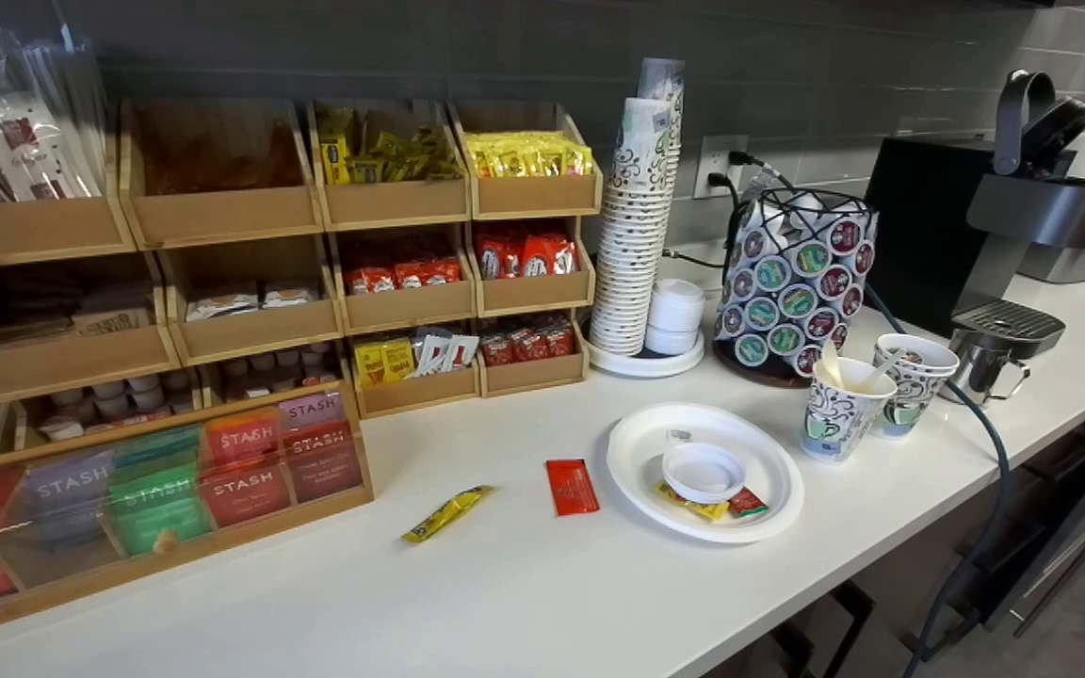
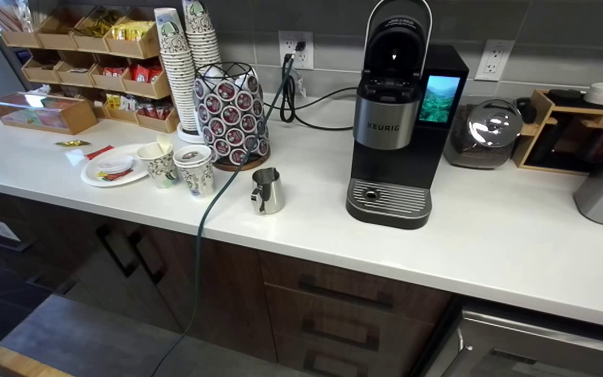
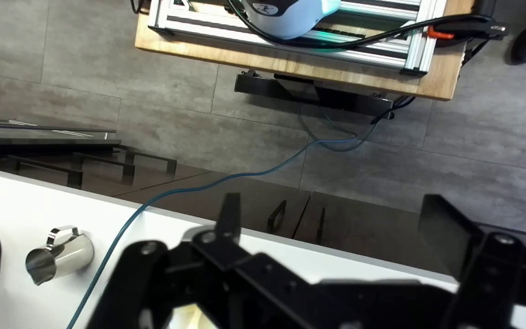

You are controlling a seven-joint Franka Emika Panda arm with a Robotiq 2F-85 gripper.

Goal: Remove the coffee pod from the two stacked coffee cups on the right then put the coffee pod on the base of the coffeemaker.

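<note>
Only the wrist view catches the gripper (image 3: 333, 214). The coffeemaker (image 2: 385, 123) is front-on in an exterior view: head flipped up, screen (image 2: 439, 99) lit, glass jar (image 2: 482, 131) beside it. STASH labels on the tea box (image 1: 251, 527) are legible in an exterior view only. Both exterior views have the coffee pod (image 2: 193, 155): lying in the mouth of the two stacked coffee cups (image 2: 198, 178), near the front edge of the white counter (image 2: 314, 183). Gripper is released, fingers (image 3: 230, 217) spread wide, holding nothing; cabinet fronts (image 3: 363, 237) show through the gap. The base of the coffeemaker (image 2: 388, 204) is set back from the front edge, steel pitcher (image 2: 268, 191) between it and the cups. On the counter: printed cup (image 1: 839, 414) with utensils just beside the stacked pair; white plate (image 1: 781, 490) with small bowl (image 1: 704, 476) and packets (image 1: 747, 502); red packet (image 1: 573, 487) and yellow stick packet (image 1: 448, 513) between plate and tea box; pod rack (image 1: 797, 299) toward the back edge, tall cup stacks (image 1: 632, 226) next to it. Blue-green cord (image 3: 251, 174) drops over the front edge to grey floor (image 3: 176, 128). Wood-topped stand (image 3: 244, 55) sits across the floor from the counter. Grey tile wall (image 2: 333, 31) behind the back edge.
</note>
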